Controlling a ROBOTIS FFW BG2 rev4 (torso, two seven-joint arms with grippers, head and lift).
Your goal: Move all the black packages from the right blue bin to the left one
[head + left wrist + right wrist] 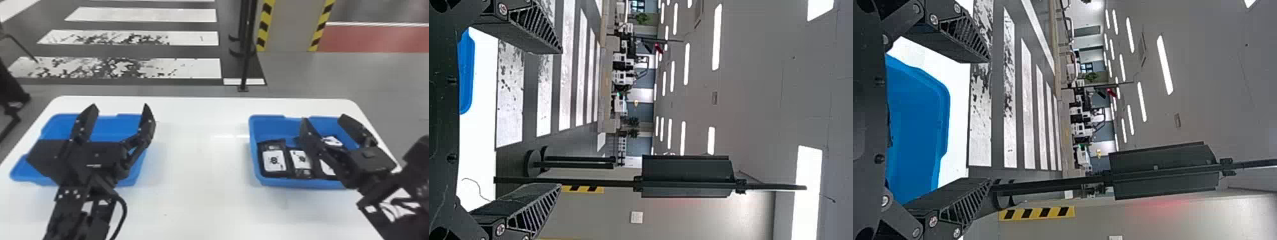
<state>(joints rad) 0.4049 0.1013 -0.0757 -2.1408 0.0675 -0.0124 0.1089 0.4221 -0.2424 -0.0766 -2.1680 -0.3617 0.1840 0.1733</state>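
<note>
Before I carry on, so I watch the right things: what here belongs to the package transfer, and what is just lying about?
Job:
black packages
right blue bin
left blue bin
left gripper
right gripper
white table

Not job:
black stand behind table
striped pillar

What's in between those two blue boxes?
Between the left bin and the right bin lies a stretch of white tabletop, with a pale streak of glare on it, as the head view shows.

White table (198, 172), crosswalk (198, 68) (scuffed) beyond.
</note>
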